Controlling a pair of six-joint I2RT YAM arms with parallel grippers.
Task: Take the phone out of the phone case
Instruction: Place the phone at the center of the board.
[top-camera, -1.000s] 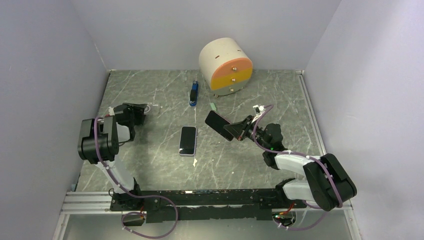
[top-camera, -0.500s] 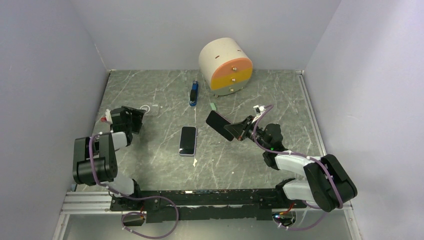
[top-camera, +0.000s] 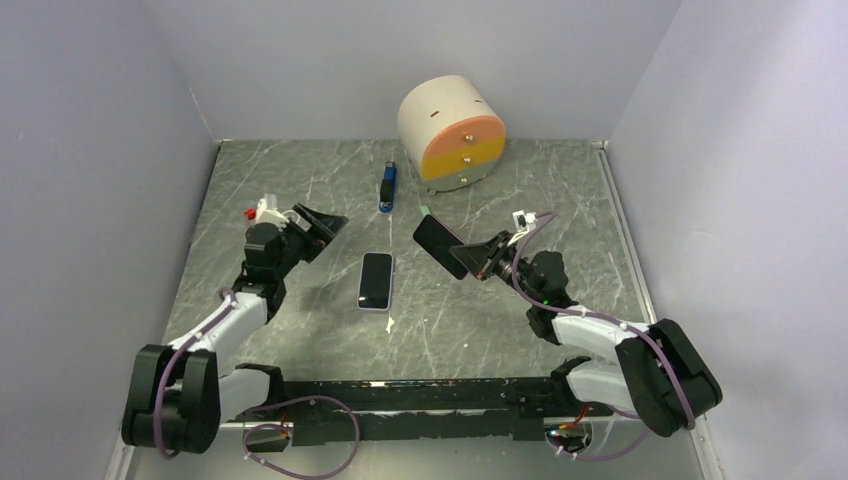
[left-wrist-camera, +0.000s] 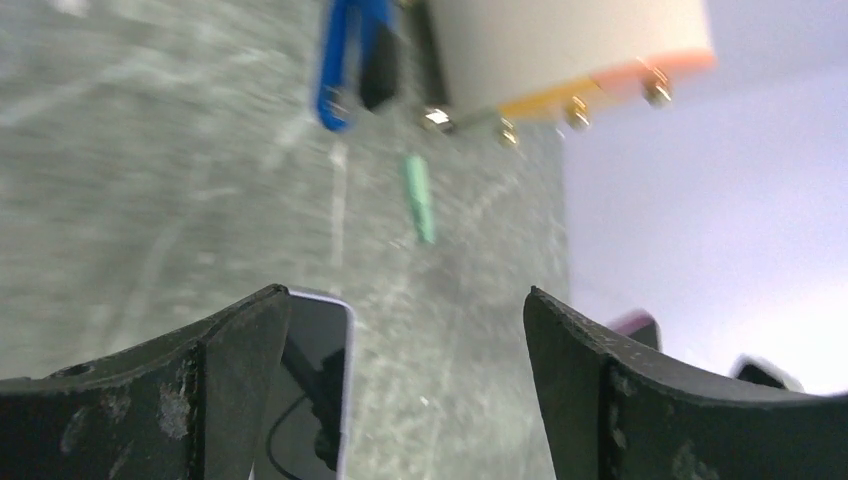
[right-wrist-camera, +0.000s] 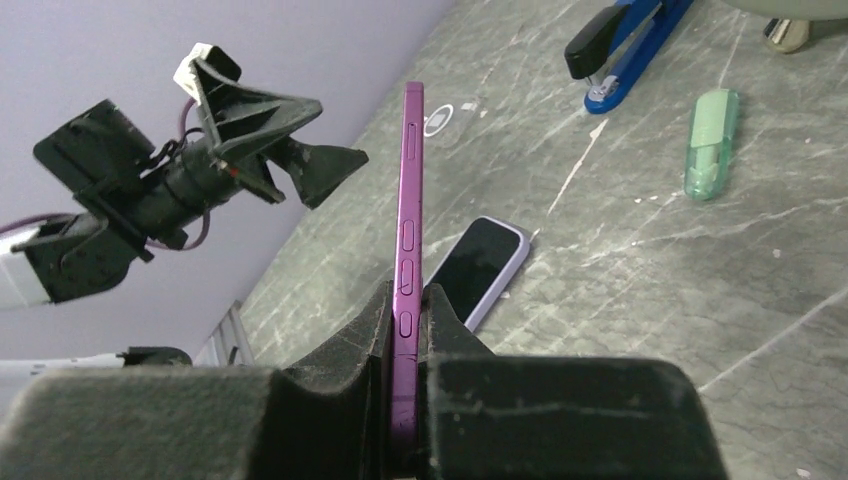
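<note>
Clamped edge-on between the closed fingers of the right gripper (right-wrist-camera: 408, 330): purple case (right-wrist-camera: 409, 200), lifted off the table (top-camera: 300, 180), long axis running out from the fingers toward the far left; flat between the arms: phone (top-camera: 376, 281), screen up, long axis near-to-far; left gripper (top-camera: 322, 222) spread wide, holding nothing, hovering left of the phone.

1. One lilac-rimmed flat phone with a black screen (top-camera: 376, 281).
2. One thin purple-edged phone-shaped slab (top-camera: 435, 240).
3. One blue metal stapler (top-camera: 387, 187).
4. One small green plastic stick (top-camera: 425, 212).
5. One cream drum with an orange face (top-camera: 452, 133).
6. Two black grippers: the left gripper (top-camera: 328, 221) and the right gripper (top-camera: 470, 258).
</note>
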